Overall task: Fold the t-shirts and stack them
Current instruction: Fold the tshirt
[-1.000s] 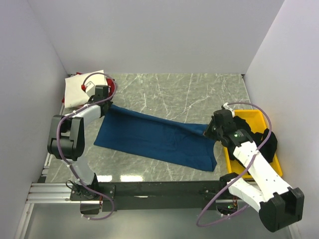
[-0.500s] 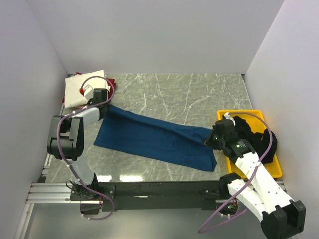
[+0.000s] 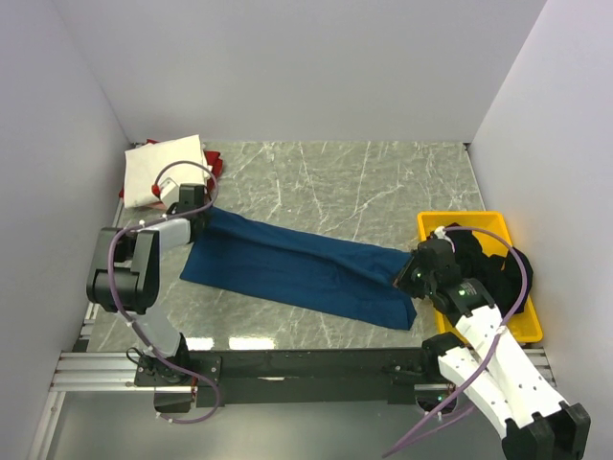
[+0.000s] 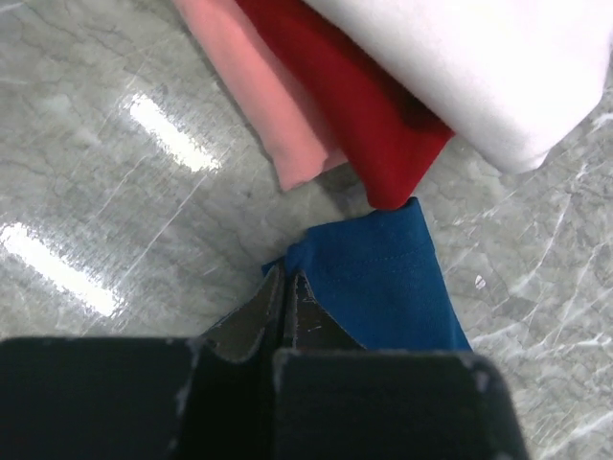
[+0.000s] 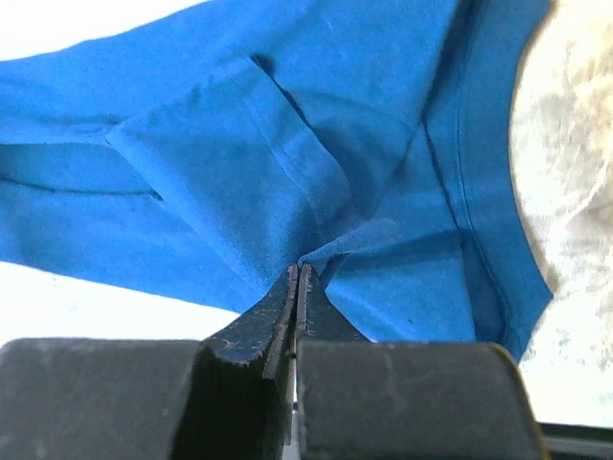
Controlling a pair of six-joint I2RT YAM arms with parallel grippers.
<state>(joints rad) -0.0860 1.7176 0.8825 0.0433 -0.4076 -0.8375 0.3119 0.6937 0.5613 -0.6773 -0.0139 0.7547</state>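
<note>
A dark blue t-shirt (image 3: 297, 268) lies stretched across the marble table from upper left to lower right. My left gripper (image 3: 198, 213) is shut on its far left corner (image 4: 383, 278). My right gripper (image 3: 407, 276) is shut on a fold of the shirt's right end (image 5: 383, 259). A folded cream t-shirt (image 3: 163, 168) lies on a red one (image 3: 215, 163) at the back left corner. In the left wrist view the cream (image 4: 479, 67), red (image 4: 354, 115) and a pink layer (image 4: 259, 96) show just beyond the blue corner. A black t-shirt (image 3: 493, 268) lies in the yellow tray.
The yellow plastic tray (image 3: 460, 222) stands at the right edge beside my right arm. Grey walls close in the table on the left, back and right. A black rail runs along the near edge.
My right gripper has moved toward the near edge with the shirt's right end. My left gripper has shifted slightly nearer too. The shirt's far edge has come a little toward me.
</note>
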